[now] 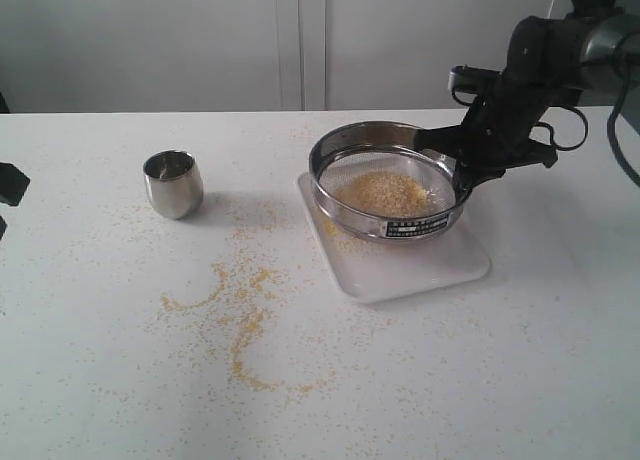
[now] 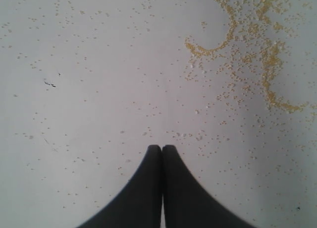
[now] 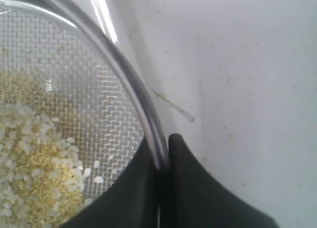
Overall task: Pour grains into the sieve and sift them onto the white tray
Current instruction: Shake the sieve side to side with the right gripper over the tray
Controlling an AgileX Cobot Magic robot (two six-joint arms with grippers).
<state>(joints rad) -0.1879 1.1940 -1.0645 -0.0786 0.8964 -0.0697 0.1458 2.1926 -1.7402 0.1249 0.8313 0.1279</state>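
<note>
Grains (image 1: 385,192): small heap on the mesh in the middle of the sieve (image 1: 352,218), right of centre in the exterior view. Up close in the right wrist view the grains (image 3: 34,158) are a mix of fine yellow stuff and bigger pale ones. The sieve's round steel rim (image 3: 124,74) is shiny, and a dark label (image 1: 415,227) sits on the front wall.

The sieve is over the upper left part of the tray (image 1: 420,270), with the tray's lower right part bare. I can't tell if the sieve touches the tray or is held just above it. A few yellow grains lie on the tray at the sieve's left edge.

My right gripper (image 1: 462,170) comes in from the upper right and pinches the sieve's right rim. In the right wrist view my right gripper (image 3: 162,161) has one finger inside on the mesh side and one outside, with the rim clamped between.

Spilled grains (image 1: 240,310) lie on the table (image 1: 100,400), in curved yellow trails lower left of the tray and thin scatter all around. A steel cup (image 1: 173,183) stands upright left of the sieve, well apart from it.

My left gripper (image 2: 162,149) has its fingers pressed together with nothing between them, above bare table. The spilled grains (image 2: 237,39) show beyond the tips.
</note>
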